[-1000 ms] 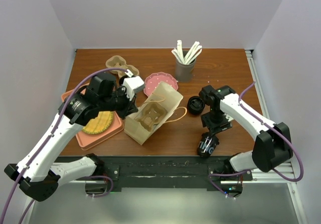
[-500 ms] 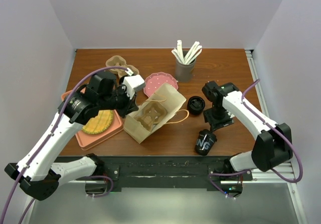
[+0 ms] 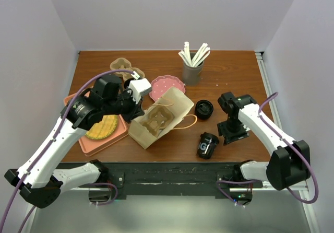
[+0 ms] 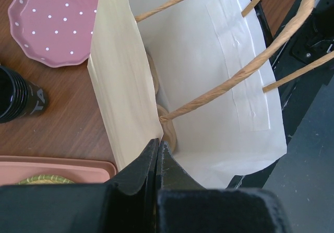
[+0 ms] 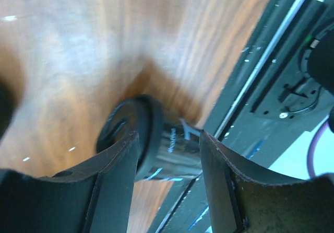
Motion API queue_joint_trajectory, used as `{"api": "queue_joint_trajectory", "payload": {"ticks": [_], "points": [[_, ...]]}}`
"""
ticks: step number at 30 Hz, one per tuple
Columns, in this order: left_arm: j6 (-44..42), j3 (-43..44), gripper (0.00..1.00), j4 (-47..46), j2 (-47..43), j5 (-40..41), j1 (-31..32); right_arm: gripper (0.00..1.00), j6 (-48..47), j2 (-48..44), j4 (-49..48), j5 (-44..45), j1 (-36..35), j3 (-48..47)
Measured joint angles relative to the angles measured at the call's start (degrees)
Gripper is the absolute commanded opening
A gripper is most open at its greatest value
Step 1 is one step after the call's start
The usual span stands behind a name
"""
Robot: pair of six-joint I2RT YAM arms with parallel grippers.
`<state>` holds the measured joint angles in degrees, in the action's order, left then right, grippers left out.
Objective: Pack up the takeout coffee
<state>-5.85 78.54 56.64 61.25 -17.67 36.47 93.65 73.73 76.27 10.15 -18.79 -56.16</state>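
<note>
A black lidded coffee cup lies on its side near the table's front edge. In the right wrist view this cup is blurred and shows between my fingers, lid to the left. My right gripper sits just right of it, open, its jaws above the table. A second black cup stands by the paper bag. The bag stands open at the top with a brown cup carrier inside. My left gripper is shut on the bag's rim.
A grey holder of white sticks stands at the back. A pink dotted plate lies behind the bag. A pink tray with a yellow item sits at the left, and a spare brown carrier at the back left.
The right gripper has moved right, away from above the cup. The cup has shifted left and up along the front edge. The left arm and bag have not moved.
</note>
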Motion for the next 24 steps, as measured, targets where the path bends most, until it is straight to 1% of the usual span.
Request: {"api": "queue_joint_trajectory", "payload": {"ticks": [4,11,24], "points": [[-0.02,0.0,0.0,0.0,-0.07,0.0,0.07,0.54,0.57,0.13,-0.15,-0.81,0.0,2.21],[-0.79,0.0,0.0,0.02,-0.09,0.11,0.11,0.56,0.87,3.34,-2.99,-0.74,0.0,-0.61],[-0.83,0.2,0.0,0.04,0.17,0.61,0.11,0.59,1.14,5.81,-3.8,-2.19,0.0,-0.5]]}}
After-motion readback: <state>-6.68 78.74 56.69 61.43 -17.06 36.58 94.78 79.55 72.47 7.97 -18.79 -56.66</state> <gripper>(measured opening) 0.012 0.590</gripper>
